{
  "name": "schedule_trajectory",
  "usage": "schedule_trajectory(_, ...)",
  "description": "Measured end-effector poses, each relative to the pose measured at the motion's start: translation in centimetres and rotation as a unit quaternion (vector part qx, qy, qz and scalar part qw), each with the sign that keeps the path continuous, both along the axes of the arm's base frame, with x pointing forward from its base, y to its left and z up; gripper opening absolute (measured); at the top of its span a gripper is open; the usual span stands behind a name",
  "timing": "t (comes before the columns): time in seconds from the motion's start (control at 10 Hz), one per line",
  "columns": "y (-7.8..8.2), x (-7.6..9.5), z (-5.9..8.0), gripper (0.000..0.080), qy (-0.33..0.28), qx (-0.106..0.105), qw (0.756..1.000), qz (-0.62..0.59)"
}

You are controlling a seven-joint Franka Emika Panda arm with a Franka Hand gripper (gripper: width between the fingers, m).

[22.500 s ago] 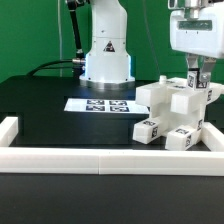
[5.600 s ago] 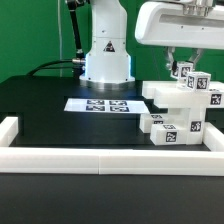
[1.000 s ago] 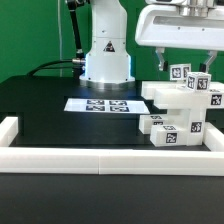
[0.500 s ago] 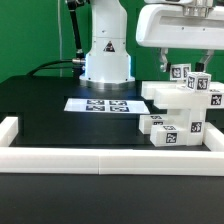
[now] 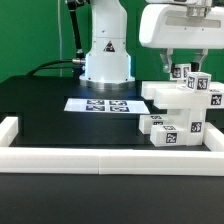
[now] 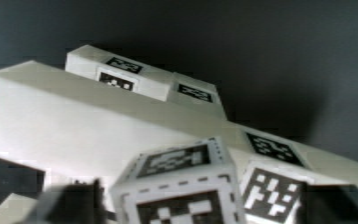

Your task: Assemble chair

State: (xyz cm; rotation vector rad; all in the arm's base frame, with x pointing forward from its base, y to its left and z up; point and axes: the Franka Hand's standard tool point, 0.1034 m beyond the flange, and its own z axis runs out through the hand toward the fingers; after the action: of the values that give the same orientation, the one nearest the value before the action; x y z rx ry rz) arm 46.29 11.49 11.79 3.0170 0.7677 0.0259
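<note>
The partly built white chair [image 5: 180, 105] stands at the exterior view's right: a seat slab [image 5: 162, 92] stacked on blocky tagged pieces [image 5: 168, 130]. A small tagged block [image 5: 182, 72] sticks up from the top of it. My gripper [image 5: 182, 64] hangs over this block with one finger on each side and appears open. In the wrist view the tagged block [image 6: 172, 188] fills the space between my dark fingers [image 6: 73, 205], with the slab [image 6: 60, 110] and its tags behind it. I cannot see the fingers touching the block.
The marker board [image 5: 100, 104] lies flat on the black table in front of the robot base [image 5: 107, 50]. A low white border rail [image 5: 100, 158] runs along the front and up the left side [image 5: 8, 130]. A green backdrop stands behind.
Over the last second the gripper has stayed almost still above the block. The chair pieces have not moved.
</note>
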Motion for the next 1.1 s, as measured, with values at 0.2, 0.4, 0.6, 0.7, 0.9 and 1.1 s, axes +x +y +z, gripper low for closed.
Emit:
schedule_trajectory(0.2,0.00,0.00,-0.01,0.0391,0.000,0.000,1.000,0.000)
schedule_trajectory(0.4,0.00,0.00,-0.01,0.0286,0.000,0.000,1.000,0.000)
schedule_trajectory(0.6,0.00,-0.01,-0.02,0.0286,0.000,0.001,1.000,-0.020)
schedule_trajectory(0.7,-0.02,-0.01,-0.04,0.0286,0.000,0.003,0.997,-0.075)
schedule_trajectory(0.9,-0.23,0.12,-0.02,0.0286,0.000,0.005,0.988,-0.155)
schedule_trajectory(1.1,-0.25,0.13,-0.02,0.0288,0.002,0.016,0.971,-0.237)
